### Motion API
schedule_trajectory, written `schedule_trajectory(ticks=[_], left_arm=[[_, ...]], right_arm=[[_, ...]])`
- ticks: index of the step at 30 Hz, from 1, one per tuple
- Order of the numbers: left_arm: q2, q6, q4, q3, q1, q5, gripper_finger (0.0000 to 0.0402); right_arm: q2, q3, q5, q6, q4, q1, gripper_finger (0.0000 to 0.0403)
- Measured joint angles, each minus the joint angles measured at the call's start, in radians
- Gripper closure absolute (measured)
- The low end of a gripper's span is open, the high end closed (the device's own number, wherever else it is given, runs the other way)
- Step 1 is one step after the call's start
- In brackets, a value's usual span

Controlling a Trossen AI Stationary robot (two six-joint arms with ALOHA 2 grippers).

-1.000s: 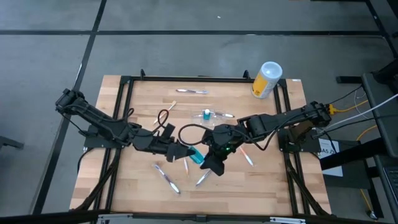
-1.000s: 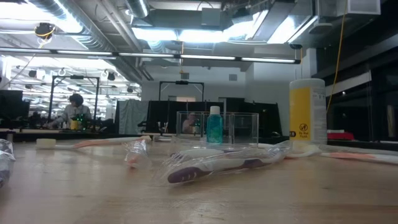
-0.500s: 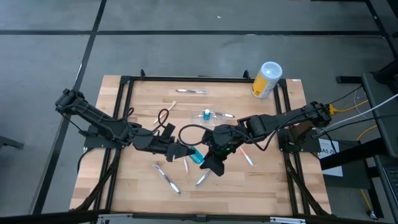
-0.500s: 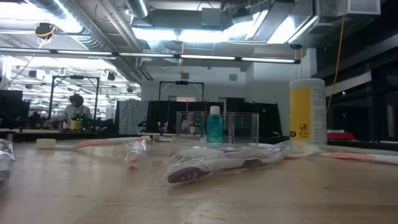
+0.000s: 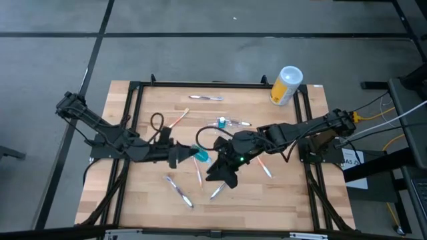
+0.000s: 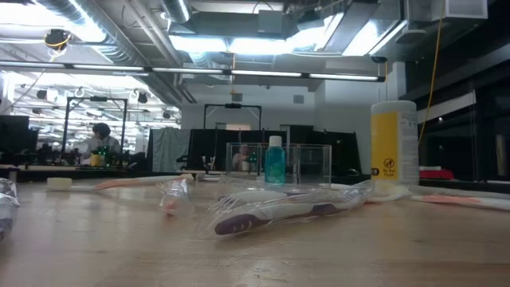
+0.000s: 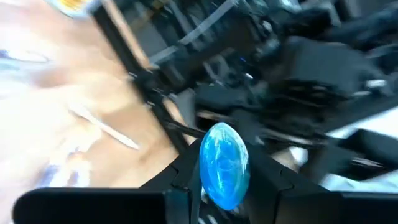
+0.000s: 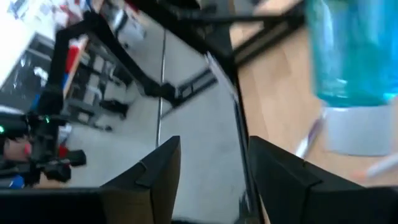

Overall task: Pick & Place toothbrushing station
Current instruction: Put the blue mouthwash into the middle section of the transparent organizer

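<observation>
Two grippers mid-table: left gripper (image 5: 189, 156) clenched on small blue bottle (image 7: 224, 165); right gripper (image 5: 215, 175) released, nothing between fingers. Toothbrushing station (image 6: 279, 164) (clear holder, upright) at table's 12 o'clock side.

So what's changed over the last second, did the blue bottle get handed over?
Yes, it looks that way. The left gripper now holds the blue bottle and has drawn back toward its own side, carrying it away from the right gripper, which has opened and let go. The clear holder, yellow canister and scattered toothbrushes stayed where they were.
</observation>
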Motion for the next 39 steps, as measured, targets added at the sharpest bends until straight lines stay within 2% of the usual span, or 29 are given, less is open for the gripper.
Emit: schedule_trajectory(ticks=[3,7,10,13,17,24,28,33,39], left_arm=[[-0.013,-0.125,-0.096,0.000,-0.060,-0.185,0.0321],[-0.013,-0.353,-0.191,0.000,-0.156,-0.437,0.0321],[-0.013,-0.499,-0.200,-0.016,-0.200,-0.538,0.0321],[-0.009,-0.592,-0.190,-0.019,-0.237,-0.614,0.0320],[-0.002,-0.565,-0.065,-0.020,-0.265,-0.660,0.0320],[0.053,-0.290,0.296,-0.020,-0.276,-0.670,0.0320],[0.093,-0.212,0.435,-0.020,-0.275,-0.659,0.0321],[0.108,-0.114,0.535,-0.020,-0.262,-0.637,0.0320],[0.110,-0.037,0.595,-0.021,-0.260,-0.631,0.0320]], right_arm=[[-0.011,0.000,0.104,-0.057,0.013,0.016,0.0210],[-0.034,0.000,0.308,-0.257,0.006,0.064,0.0209],[-0.040,0.002,0.465,-0.459,-0.016,0.102,0.0209],[-0.036,0.002,0.558,-0.638,-0.060,0.130,0.0209],[-0.027,0.002,0.582,-0.690,-0.057,0.131,0.0209],[-0.027,0.002,0.571,-0.666,0.129,0.091,0.0209],[-0.027,0.002,0.548,-0.670,0.161,0.081,0.0209],[-0.027,0.002,0.518,-0.659,0.169,0.079,0.0209],[-0.027,0.002,0.560,-0.658,0.177,0.077,0.0209]])
